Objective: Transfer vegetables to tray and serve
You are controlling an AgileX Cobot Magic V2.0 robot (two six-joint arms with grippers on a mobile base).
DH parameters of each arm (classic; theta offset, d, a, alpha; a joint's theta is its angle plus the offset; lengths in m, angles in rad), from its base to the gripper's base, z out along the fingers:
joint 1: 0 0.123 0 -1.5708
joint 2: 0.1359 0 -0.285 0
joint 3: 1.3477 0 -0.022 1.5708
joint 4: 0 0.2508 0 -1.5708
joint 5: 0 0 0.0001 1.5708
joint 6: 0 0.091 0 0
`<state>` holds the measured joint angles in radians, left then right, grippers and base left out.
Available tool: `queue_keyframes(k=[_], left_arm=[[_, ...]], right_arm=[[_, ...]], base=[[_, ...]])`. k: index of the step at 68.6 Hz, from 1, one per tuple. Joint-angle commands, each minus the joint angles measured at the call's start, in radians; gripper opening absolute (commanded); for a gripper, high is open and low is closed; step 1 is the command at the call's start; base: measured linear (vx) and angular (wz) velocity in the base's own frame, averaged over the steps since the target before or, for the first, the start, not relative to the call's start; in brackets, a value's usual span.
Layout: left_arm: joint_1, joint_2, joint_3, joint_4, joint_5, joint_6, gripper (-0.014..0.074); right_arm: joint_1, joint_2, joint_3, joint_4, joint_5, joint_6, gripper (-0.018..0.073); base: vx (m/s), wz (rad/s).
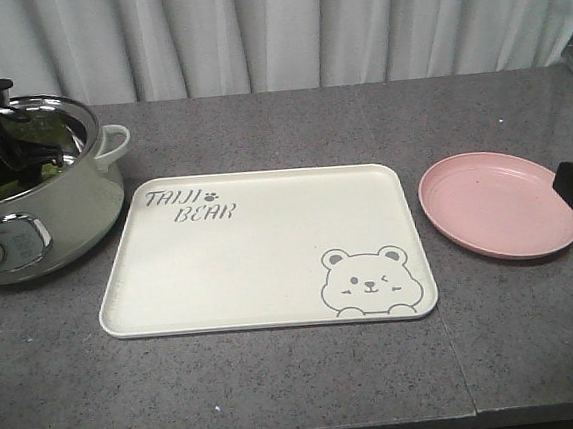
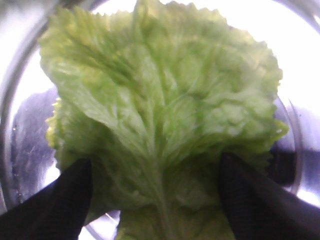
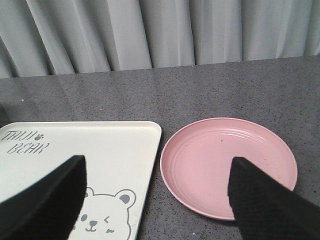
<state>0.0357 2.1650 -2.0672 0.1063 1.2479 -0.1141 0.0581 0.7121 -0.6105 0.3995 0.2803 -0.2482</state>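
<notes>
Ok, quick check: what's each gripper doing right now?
Left gripper: open, straddling the lettuce leaf inside the pot, not clamped on it.
Right gripper: open, holding nothing.

A staged kitchen setup: grey speckled stone table (image 1: 282,396), electric cooking pot (image 1: 56,220), pink plate (image 1: 496,204), curtain (image 1: 300,28) backdrop.

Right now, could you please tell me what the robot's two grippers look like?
They look alike. The left gripper and the right gripper each have two matte black, wedge-shaped fingers with a finely ribbed surface, tapering to blunt tips. No cables or markings are visible.
</notes>
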Motion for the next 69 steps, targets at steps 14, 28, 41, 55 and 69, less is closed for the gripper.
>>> queue_keyframes(k=[14,28,41,55,69], left_arm=[[0.000,-0.049,-0.015,-0.001,0.002,-0.003,0.0316],[0.000,-0.054,-0.015,-0.001,0.001,-0.002,-0.0008],[0.000,-0.123,-0.024,-0.001,-0.032,-0.002,-0.0007],[0.000,-0.271,-0.056,-0.005,-0.085,-0.007,-0.0007],[-0.003,-0.422,-0.056,-0.143,-0.149,-0.010,-0.0007]], right_arm=[[0.000,0.004,-0.031,0.010,-0.052,-0.011,0.0552],[0.000,0.004,-0.031,0.010,-0.031,-0.011,0.0552],[0.000,0.021,-0.039,0.015,-0.031,-0.011,0.0552],[0.000,0.098,-0.164,0.114,0.036,-0.072,0.0552],[0.000,0.241,-0.360,0.378,0.129,-0.286,0.0549]], base=[[0.00,0.00],[0.00,0.00],[0.00,0.00],[0.00,0.00],[0.00,0.00]])
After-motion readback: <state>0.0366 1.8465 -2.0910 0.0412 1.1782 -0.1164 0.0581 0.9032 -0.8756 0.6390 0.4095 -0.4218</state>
